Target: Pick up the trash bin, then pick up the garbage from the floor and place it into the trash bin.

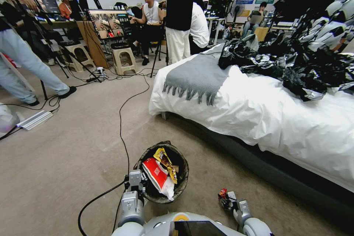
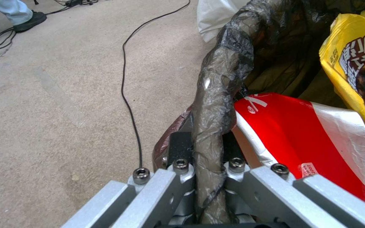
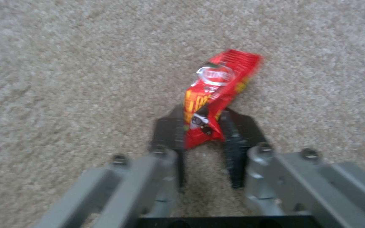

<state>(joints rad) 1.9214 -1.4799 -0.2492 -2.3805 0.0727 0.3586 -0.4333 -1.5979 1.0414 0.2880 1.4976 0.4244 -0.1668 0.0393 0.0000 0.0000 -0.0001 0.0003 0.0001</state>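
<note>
The left gripper (image 2: 203,152) has its fingers clamped on the bag-lined rim of the trash bin (image 1: 183,186), which sits low in front of the robot beside the bed (image 1: 258,114) and already contains a red-and-white wrapper (image 2: 301,133) and a yellow wrapper (image 2: 355,63). The right gripper (image 3: 203,133), to the bin's right above the carpet (image 1: 55,162), holds a small red snack packet (image 3: 216,91) pinched by its lower end between its fingers. To finish this step well, the packet should probably be carried fully over the bin's opening before release, with the bin held level.
</note>
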